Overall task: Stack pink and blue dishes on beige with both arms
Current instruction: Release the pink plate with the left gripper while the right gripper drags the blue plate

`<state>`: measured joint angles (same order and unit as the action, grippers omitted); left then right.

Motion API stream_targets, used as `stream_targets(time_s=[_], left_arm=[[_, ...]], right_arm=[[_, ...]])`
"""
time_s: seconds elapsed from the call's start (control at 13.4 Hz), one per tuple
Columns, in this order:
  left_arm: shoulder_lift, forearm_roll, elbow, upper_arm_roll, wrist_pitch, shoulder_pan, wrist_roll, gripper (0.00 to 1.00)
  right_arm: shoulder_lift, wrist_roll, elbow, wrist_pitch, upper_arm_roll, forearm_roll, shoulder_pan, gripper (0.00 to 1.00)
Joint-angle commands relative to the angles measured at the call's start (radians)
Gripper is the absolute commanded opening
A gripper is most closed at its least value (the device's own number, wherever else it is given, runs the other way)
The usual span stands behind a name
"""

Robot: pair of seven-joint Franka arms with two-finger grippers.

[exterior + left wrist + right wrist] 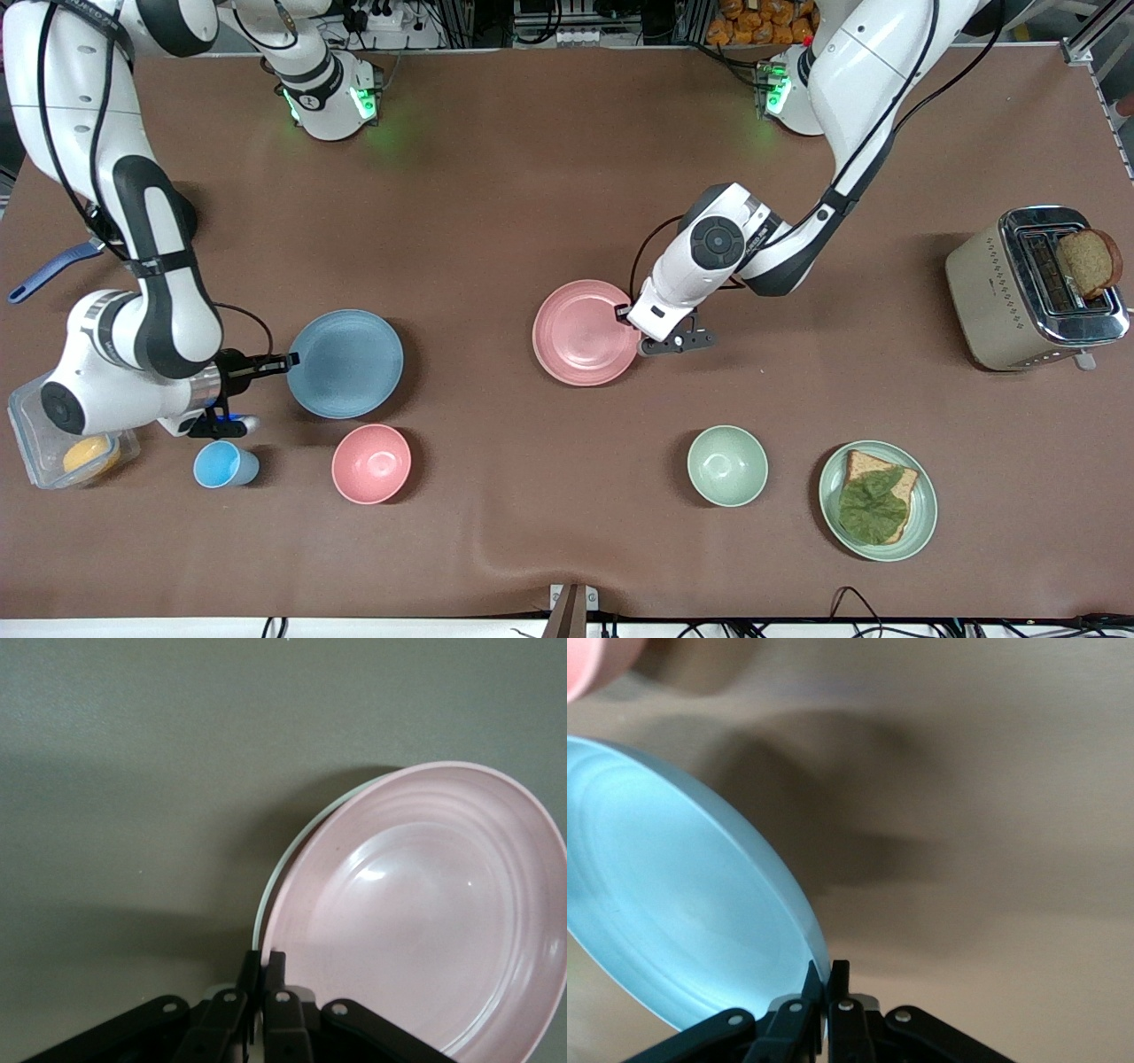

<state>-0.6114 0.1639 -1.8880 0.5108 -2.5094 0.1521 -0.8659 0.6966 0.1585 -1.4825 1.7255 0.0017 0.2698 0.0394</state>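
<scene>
Pink plate is pinched at its rim by the left gripper, lying on a pale plate at mid-table. Blue plate, toward the right arm's end, is clamped at its rim by the right gripper and held tilted above the table

The table was viewed from high above, facing the arm bases at 12 o'clock. The pink plate was shown close by the left wrist camera, the blue plate by the right; both were shared with the front view.
</scene>
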Motion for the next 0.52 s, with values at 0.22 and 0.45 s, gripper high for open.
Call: stream_targets(time_s=[0.22,0.45], left_arm=[[-0.022,0.031,0.021,-0.002,-0.009,0.014,-0.031,1.0],[0.01,0.031,0.035,-0.002,0.001,0.003,-0.034,1.0]], right_arm=[[-0.032,-0.057,-0.015,-0.014,0.008,0.019,-0.029,0.0],[-0.032,-0.06,-0.016,-0.015,0.006,0.06,-0.032,0.0]])
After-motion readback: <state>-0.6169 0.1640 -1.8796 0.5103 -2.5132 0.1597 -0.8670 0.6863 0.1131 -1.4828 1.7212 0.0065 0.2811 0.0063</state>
